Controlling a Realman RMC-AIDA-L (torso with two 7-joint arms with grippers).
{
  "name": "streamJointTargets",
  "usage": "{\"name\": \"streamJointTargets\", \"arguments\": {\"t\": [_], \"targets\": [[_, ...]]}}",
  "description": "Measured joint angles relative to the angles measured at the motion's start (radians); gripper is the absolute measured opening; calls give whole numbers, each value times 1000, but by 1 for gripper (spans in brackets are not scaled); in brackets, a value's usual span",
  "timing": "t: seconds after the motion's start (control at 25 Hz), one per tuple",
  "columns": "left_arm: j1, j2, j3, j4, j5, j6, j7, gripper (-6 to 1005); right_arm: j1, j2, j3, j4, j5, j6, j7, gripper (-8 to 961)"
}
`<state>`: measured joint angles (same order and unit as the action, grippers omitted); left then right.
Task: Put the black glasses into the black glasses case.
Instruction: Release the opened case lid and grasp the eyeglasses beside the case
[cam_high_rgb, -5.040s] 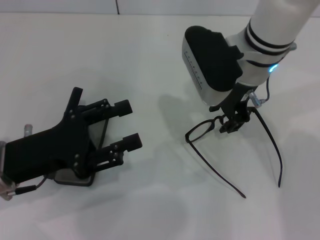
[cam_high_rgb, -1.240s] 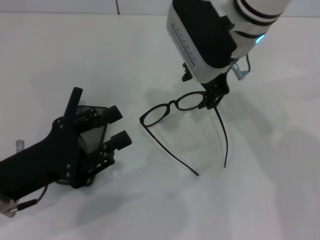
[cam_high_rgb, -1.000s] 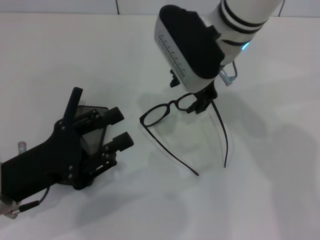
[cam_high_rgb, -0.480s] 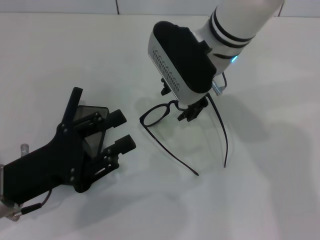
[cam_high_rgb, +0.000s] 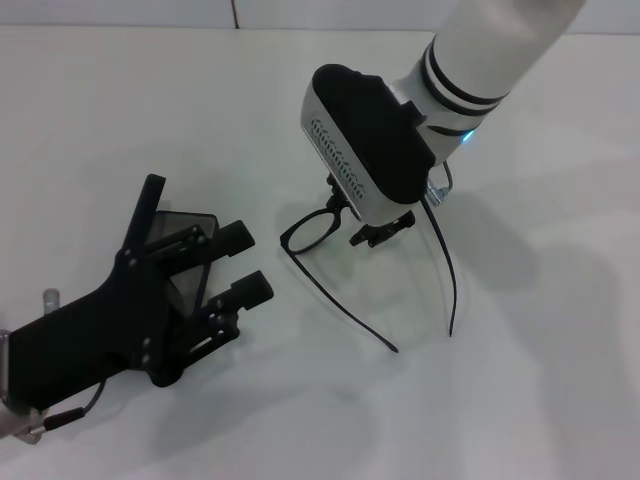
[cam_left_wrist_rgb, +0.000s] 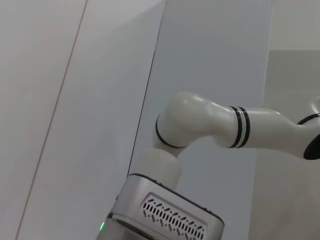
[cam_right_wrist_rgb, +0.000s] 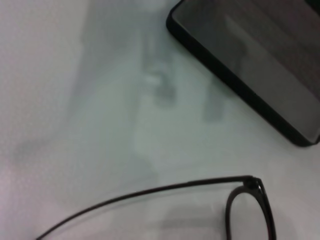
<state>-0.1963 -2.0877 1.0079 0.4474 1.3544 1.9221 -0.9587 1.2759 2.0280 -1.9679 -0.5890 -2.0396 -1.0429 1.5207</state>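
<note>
The black glasses (cam_high_rgb: 308, 230) lie unfolded on the white table, temple arms pointing toward me. My right gripper (cam_high_rgb: 358, 212) hangs over the frame near the bridge, fingers apart on either side of it. The black glasses case (cam_high_rgb: 193, 222) lies at the left with its grey lining showing, mostly covered by my left gripper (cam_high_rgb: 250, 262), which is open well above it. The right wrist view shows the case (cam_right_wrist_rgb: 250, 65), one lens rim (cam_right_wrist_rgb: 247, 210) and a temple arm (cam_right_wrist_rgb: 150, 192). The left wrist view shows only my right arm (cam_left_wrist_rgb: 215, 125) and a wall.
The white table (cam_high_rgb: 520, 400) has bare surface in front and to the right. A back edge with a dark seam (cam_high_rgb: 234, 14) runs along the far side.
Five seconds ago the glasses sat further right and nearer me; they came left. In the last second they stayed put while my right gripper slid left along the frame. The left gripper barely moved.
</note>
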Motion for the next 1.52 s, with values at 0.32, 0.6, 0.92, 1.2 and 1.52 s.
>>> {"name": "streamJointTargets", "arguments": {"t": [0.32, 0.6, 0.92, 1.2, 1.52], "targets": [[-10, -2, 1, -15, 0, 0, 0, 504, -4, 0, 0, 25, 1, 23, -10, 374], [-13, -2, 1, -15, 0, -2, 0, 503, -10, 0, -2, 28, 15, 26, -31, 373], [-14, -2, 1, -23, 0, -2, 0, 503, -13, 0, -10, 29, 36, 34, -38, 279], [-14, -2, 1, -24, 0, 0, 0, 503, -21, 0, -28, 29, 41, 38, -38, 215], [-14, -2, 1, -24, 0, 0, 0, 502, -47, 1, -22, -6, 33, 31, -26, 131]]}}
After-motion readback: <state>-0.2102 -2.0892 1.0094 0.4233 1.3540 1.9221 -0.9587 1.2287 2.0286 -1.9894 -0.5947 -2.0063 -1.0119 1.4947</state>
